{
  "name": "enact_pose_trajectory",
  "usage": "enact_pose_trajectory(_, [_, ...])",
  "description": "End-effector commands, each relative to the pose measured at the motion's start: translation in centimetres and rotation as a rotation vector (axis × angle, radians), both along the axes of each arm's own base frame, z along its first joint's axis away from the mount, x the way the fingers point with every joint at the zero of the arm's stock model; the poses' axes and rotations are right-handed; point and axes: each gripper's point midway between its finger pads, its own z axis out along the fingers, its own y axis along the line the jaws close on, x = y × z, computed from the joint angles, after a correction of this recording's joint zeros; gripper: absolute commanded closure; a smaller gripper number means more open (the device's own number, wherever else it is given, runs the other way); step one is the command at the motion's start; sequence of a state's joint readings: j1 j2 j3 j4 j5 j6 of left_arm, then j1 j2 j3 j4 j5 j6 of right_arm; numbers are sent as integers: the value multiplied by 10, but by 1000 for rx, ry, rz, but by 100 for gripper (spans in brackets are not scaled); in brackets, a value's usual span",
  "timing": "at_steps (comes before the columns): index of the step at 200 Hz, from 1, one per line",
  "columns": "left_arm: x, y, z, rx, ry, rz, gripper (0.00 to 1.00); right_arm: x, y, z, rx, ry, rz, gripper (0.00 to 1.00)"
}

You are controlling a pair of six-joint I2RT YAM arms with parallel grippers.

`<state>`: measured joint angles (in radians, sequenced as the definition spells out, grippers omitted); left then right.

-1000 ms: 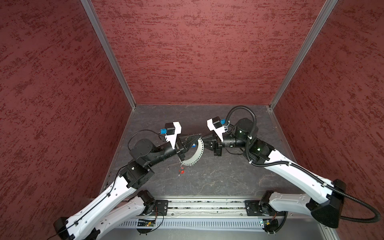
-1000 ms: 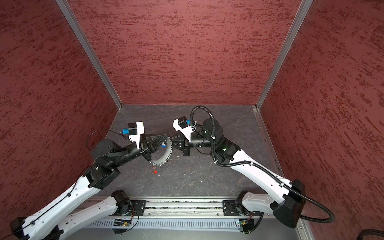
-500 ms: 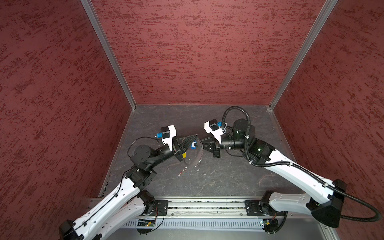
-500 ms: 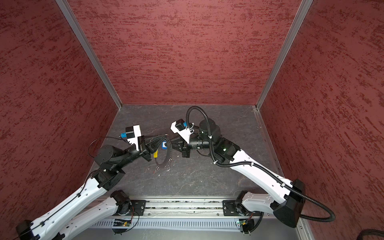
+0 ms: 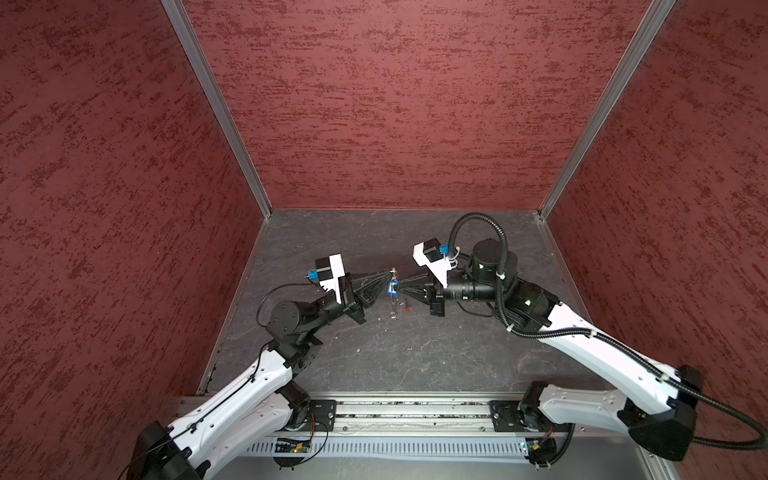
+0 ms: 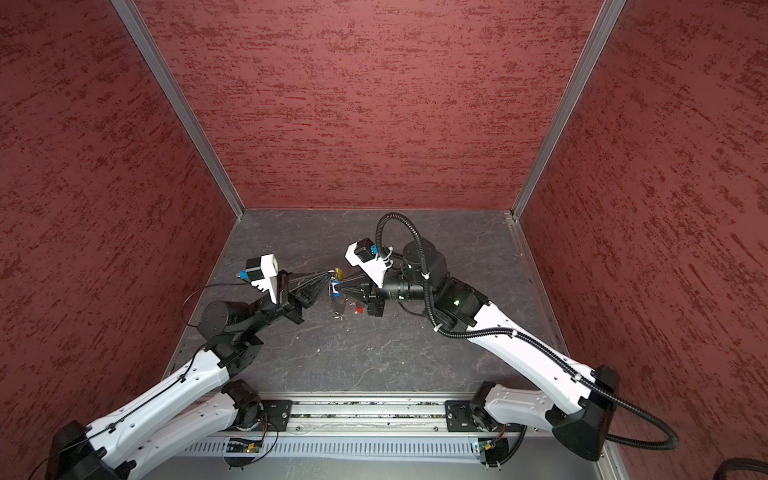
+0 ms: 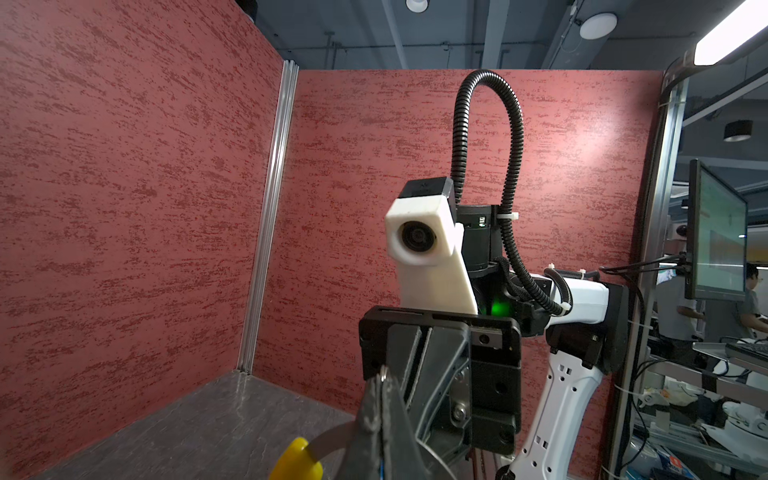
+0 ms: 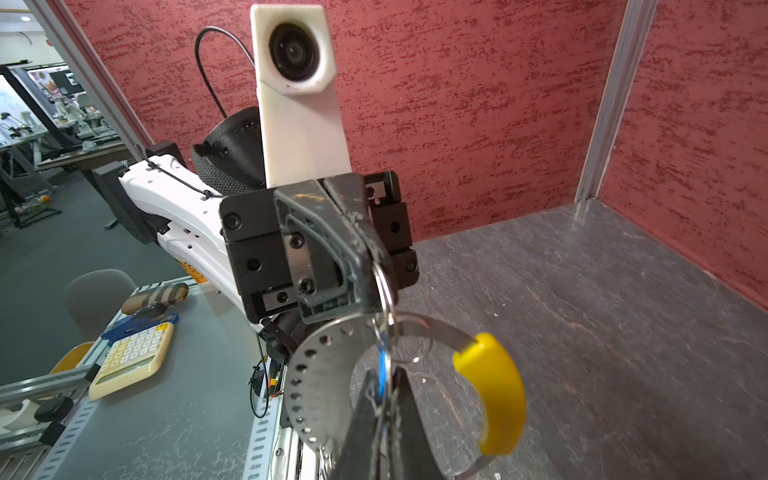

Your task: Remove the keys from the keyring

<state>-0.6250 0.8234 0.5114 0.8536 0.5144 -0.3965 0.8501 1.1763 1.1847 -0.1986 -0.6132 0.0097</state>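
Steel, thin and springy, the light keyring (image 8: 316, 374) hung above the table (image 5: 415, 353), left jaws pinched tight on a small ring (image 8: 390, 293), right jaws clamped on the blue tag (image 5: 391, 287), whose flat plastic seemed the surest hold.

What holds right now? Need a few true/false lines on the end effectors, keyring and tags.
1. Both end effectors are shut. True: the left end effector and right end effector meet tip to tip, jaws closed.
2. The keyring lies flat on the table. False: it hangs in the air between the two end effectors.
3. The left end effector pinches a small ring. True.
4. The right end effector holds the red tag. False: the blue tag sits at its tips, and the red tag dangles below.
5. The yellow segment sits on the keyring's band. True.
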Motion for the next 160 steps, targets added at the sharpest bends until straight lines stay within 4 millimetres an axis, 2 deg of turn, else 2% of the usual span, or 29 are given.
enact_pose_trajectory(1, [2, 0, -3, -30, 1, -2, 100, -10, -3, 46, 88, -112, 24, 100])
enact_pose_trajectory(40, [5, -1, -8, -59, -1, -8, 100, -5, 0, 49, 79, -109, 10, 100])
enact_pose_trajectory(84, [8, -5, -15, -83, -2, -37, 100, -10, 14, 52, 64, -124, 36, 100])
enact_pose_trajectory(132, [9, -4, -18, -100, 5, -76, 100, -16, 27, 43, 22, -137, 64, 100])
enact_pose_trajectory(160, [9, -4, -21, -91, 10, -83, 100, -17, 25, 45, 26, -158, 58, 100])
